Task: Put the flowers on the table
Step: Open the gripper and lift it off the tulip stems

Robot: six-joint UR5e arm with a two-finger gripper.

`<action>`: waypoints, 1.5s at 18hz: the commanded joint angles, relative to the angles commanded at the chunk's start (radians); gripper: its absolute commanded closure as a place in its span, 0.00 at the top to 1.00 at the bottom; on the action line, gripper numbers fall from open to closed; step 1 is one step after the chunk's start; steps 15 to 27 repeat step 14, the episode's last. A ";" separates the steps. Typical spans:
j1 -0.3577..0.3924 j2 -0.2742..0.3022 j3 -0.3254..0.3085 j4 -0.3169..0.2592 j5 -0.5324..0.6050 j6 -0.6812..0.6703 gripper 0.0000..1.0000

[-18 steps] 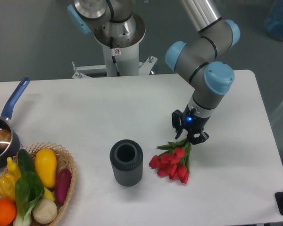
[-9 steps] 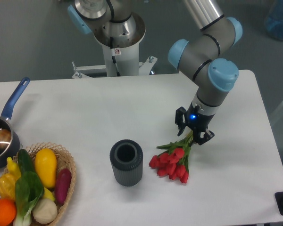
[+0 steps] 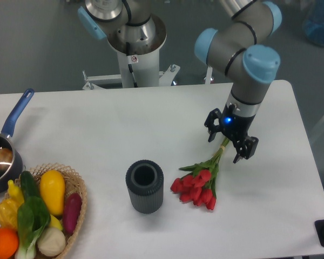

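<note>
The flowers [image 3: 198, 186] are down on the table [image 3: 97, 129], lying flat on the white top right of centre, red buds bunched at the near-left end and the green stems running up and to the right. Over the stem ends hangs the gripper [image 3: 230, 141], its two dark fingers spread wide apart with the stems well below the gap between them; the jaws are parted and not pinching anything. A blue light glows on the wrist just above. Just left of the buds, close but apart, stands a dark grey ribbed vase [image 3: 144, 186], upright, mouth open to the camera. Over at the near-left corner sits a wicker basket [image 3: 77, 189] packed with produce: yellow pieces, a purple one, a leafy green vegetable, an orange. Just beyond it, at the left edge, is a pan [image 3: 4, 156] with a blue handle pointing to the far side.
</note>
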 joint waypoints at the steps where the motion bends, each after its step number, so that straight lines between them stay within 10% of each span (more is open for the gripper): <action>1: 0.011 0.005 0.003 0.000 0.000 0.002 1.00; 27: 0.037 0.023 0.094 0.006 -0.003 0.003 1.00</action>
